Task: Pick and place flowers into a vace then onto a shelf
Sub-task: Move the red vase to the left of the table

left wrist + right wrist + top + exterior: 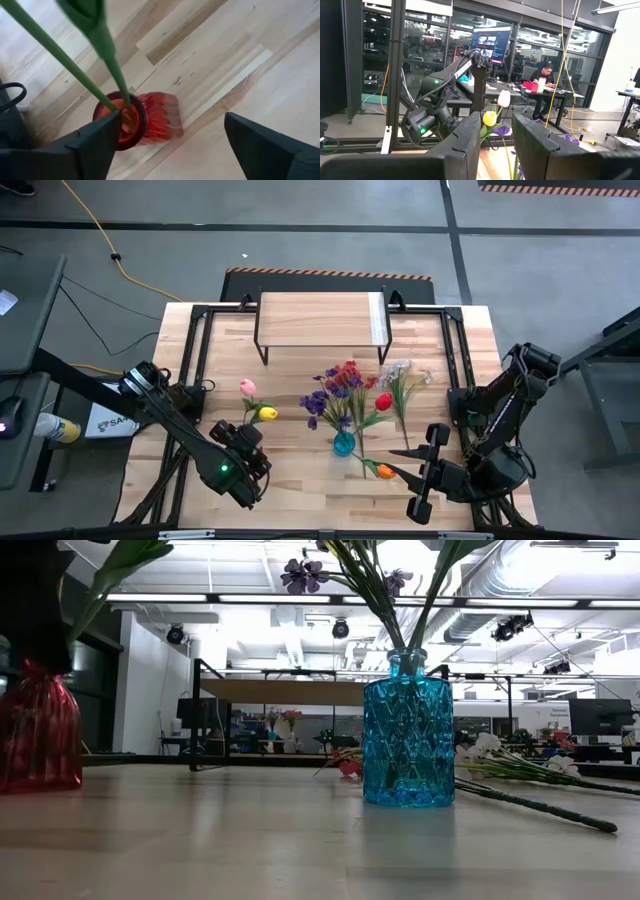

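My left gripper [245, 455] [172, 117] hangs open over a red vase [160, 120] [35, 730] that stands on the table. Two green stems [75, 70] stick into the vase's mouth, bearing a pink tulip [247, 387] and a yellow tulip [268, 413]. A blue vase [344, 443] [407, 735] at mid-table holds purple and red flowers [335, 390]. A whitish spray [400, 370] and an orange tulip [385, 471] lie on the table. My right gripper [392, 462] [496, 125] is raised at the near right, pointing level, open with nothing between its fingers. The shelf [320, 320] stands at the far edge. My left gripper has one finger [100, 135] standing in front of the red vase's rim [137, 107] in the wrist view; I cannot tell whether it touches. The two stems rise free beyond that finger, not between the two.
Bare wooden tabletop [300, 490] lies in front of both vases. A long stem [540, 805] lies on the table to the right of the blue vase. Black frame rails [195, 350] run along the table's left and right sides.
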Available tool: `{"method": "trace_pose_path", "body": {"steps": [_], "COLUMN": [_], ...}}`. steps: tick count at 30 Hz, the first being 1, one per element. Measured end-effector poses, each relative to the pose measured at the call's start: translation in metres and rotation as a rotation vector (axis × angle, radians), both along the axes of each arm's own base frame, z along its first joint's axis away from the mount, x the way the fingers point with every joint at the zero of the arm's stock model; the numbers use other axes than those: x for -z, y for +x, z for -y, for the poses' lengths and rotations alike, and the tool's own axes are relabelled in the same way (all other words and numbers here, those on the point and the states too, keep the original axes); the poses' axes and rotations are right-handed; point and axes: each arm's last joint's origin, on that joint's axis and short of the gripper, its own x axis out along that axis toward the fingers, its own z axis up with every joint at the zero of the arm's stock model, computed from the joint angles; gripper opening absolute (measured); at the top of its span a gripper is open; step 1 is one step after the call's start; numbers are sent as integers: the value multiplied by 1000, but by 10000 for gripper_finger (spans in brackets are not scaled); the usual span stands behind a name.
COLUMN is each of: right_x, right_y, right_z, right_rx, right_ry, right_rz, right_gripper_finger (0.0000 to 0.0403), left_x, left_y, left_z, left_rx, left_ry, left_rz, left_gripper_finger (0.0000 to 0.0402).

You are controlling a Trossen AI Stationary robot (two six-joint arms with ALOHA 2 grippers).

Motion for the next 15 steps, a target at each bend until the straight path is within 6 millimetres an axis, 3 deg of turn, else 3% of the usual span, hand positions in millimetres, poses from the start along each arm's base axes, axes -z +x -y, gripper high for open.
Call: {"method": "trace_pose_path", "body": {"steps": [9, 15], "right_x": [0, 0], "right_y": [0, 0], "right_z": [1, 1], "right_rx": [23, 25], "right_ry": [7, 7], "right_rz": [-11, -12], "right_gripper_finger": [103, 103], "left_x": [-2, -23], "left_y": [-1, 0], "left_z": [-1, 2], "left_rx": [2, 21], "left_ry": [-5, 35], "left_rz": [4, 59], "left_gripper_finger": [389, 388]}}
